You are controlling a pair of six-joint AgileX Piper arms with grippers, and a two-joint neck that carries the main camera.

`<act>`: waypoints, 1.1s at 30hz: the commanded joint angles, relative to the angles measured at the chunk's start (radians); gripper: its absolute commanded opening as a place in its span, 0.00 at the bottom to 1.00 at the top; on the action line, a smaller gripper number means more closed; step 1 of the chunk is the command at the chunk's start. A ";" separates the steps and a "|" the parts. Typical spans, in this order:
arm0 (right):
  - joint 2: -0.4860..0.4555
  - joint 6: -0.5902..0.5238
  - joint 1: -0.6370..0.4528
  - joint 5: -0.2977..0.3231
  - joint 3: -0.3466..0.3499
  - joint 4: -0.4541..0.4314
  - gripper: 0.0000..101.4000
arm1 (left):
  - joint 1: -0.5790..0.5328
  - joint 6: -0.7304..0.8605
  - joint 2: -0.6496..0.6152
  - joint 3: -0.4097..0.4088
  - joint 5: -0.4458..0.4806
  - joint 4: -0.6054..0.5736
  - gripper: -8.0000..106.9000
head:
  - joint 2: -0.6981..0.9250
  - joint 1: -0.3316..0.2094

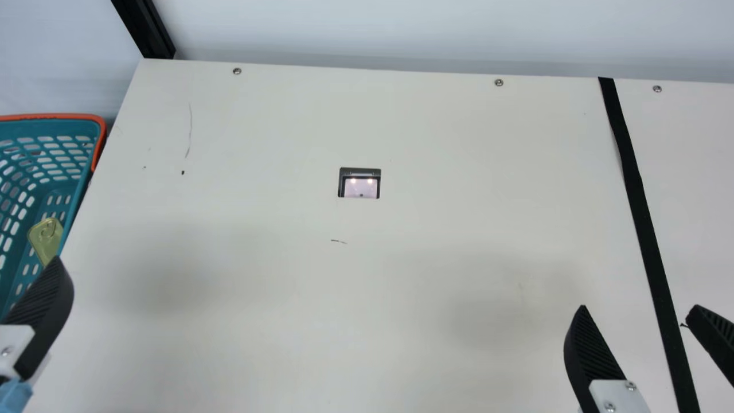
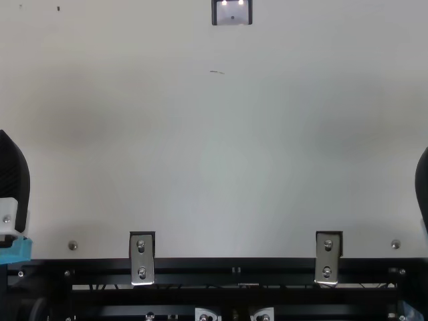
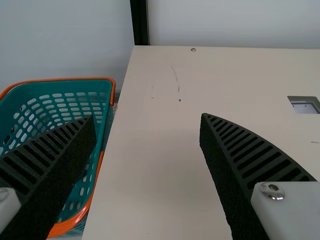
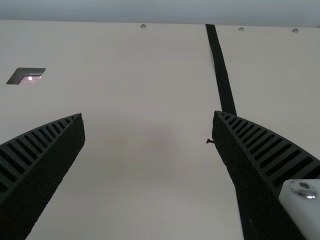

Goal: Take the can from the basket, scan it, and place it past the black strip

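Note:
In the main view, the gold can (image 1: 46,236) with a pull ring lies inside the teal basket (image 1: 98,119), against its right wall. My left gripper (image 1: 49,312) is at the lower left, in front of the basket; the left wrist view shows this gripper (image 3: 147,117) open and holding nothing, with the basket (image 3: 75,79) behind one finger. My right gripper (image 1: 637,308) stands open over the black strip (image 1: 642,218) at lower right. In the right wrist view, that gripper (image 4: 148,115) is wide apart and holds nothing. The scanner window (image 1: 361,186) glows mid-table.
The cream table (image 1: 258,149) carries a few dark marks and screws along its far edge. A black post (image 1: 150,31) rises at the far left corner. Metal brackets (image 2: 142,259) sit on the near edge in the top view.

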 commanded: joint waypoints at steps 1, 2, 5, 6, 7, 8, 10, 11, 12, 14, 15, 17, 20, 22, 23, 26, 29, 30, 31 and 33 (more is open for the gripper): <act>0.000 0.000 0.000 0.000 0.000 0.000 1.00 | 0.000 0.000 0.000 0.000 0.000 0.000 0.85 | 0.009 -0.033; 0.000 0.000 0.000 0.000 0.000 0.000 1.00 | 0.000 0.000 0.000 0.000 0.000 0.000 0.85 | 0.009 -0.033; 0.000 0.000 0.000 0.000 0.000 0.000 1.00 | 0.000 0.000 0.000 0.000 0.000 0.000 0.85 | 0.009 -0.033; 0.000 0.000 0.000 0.000 0.000 0.000 1.00 | 0.000 0.000 0.000 0.000 0.000 0.000 0.85 | 0.009 -0.033; 0.000 0.000 0.000 0.000 0.000 0.000 1.00 | 0.000 0.000 0.000 0.000 0.000 0.000 0.85 | 0.009 -0.033; 0.000 0.000 0.000 0.000 0.000 0.000 1.00 | 0.000 0.000 0.000 0.000 0.000 0.000 0.85 | 0.009 -0.033; 0.000 0.000 0.000 0.000 0.000 0.000 1.00 | 0.000 0.000 0.000 0.000 0.000 0.000 0.85 | 0.009 -0.033; 0.000 0.000 0.000 0.000 0.000 0.000 1.00 | 0.000 0.000 0.000 0.000 0.000 0.000 0.85 | 0.009 -0.033; 0.000 0.000 0.000 0.000 0.000 0.000 1.00 | 0.000 0.000 0.000 0.000 0.000 0.000 0.85 | 0.009 -0.033; 0.000 0.000 0.000 0.000 0.000 0.000 1.00 | 0.000 0.000 0.000 0.000 0.000 0.000 0.85 | 0.009 -0.033; 0.000 0.000 0.000 0.000 0.000 0.000 1.00 | 0.000 0.000 0.000 0.000 0.000 -0.002 0.85 | 0.009 -0.033; 0.000 0.000 0.000 0.000 0.000 0.000 1.00 | 0.000 0.000 0.000 0.000 0.000 -0.002 0.85 | 0.009 -0.033; 0.000 0.000 0.000 0.000 0.000 0.000 1.00 | 0.000 0.000 0.000 0.000 0.000 -0.002 0.85 | 0.009 -0.033; 0.000 0.000 0.000 0.000 0.000 0.000 1.00 | 0.000 0.000 0.000 0.000 0.000 -0.002 0.85 | 0.009 -0.033; 0.000 0.000 0.000 0.000 0.000 0.000 1.00 | 0.000 0.000 0.000 0.000 0.000 -0.002 0.85 | 0.009 -0.033; 0.000 0.000 0.000 0.000 0.000 0.000 1.00 | 0.000 0.000 0.000 0.000 0.000 -0.002 0.85 | 0.009 -0.033; 0.000 0.000 0.000 0.000 0.000 0.000 1.00 | 0.000 0.000 0.000 0.000 0.000 -0.002 0.85 | 0.009 -0.033; 0.000 0.000 0.000 0.000 0.000 0.000 1.00 | 0.000 0.000 0.000 0.000 0.000 -0.002 0.85 | 0.009 -0.033; 0.000 0.000 0.000 0.000 0.000 0.000 1.00 | 0.000 0.000 0.000 0.000 0.000 -0.002 0.85 | 0.009 -0.033; 0.000 0.000 0.000 0.000 0.000 0.000 1.00 | 0.000 0.000 0.000 0.000 0.000 -0.002 0.85 | 0.009 -0.033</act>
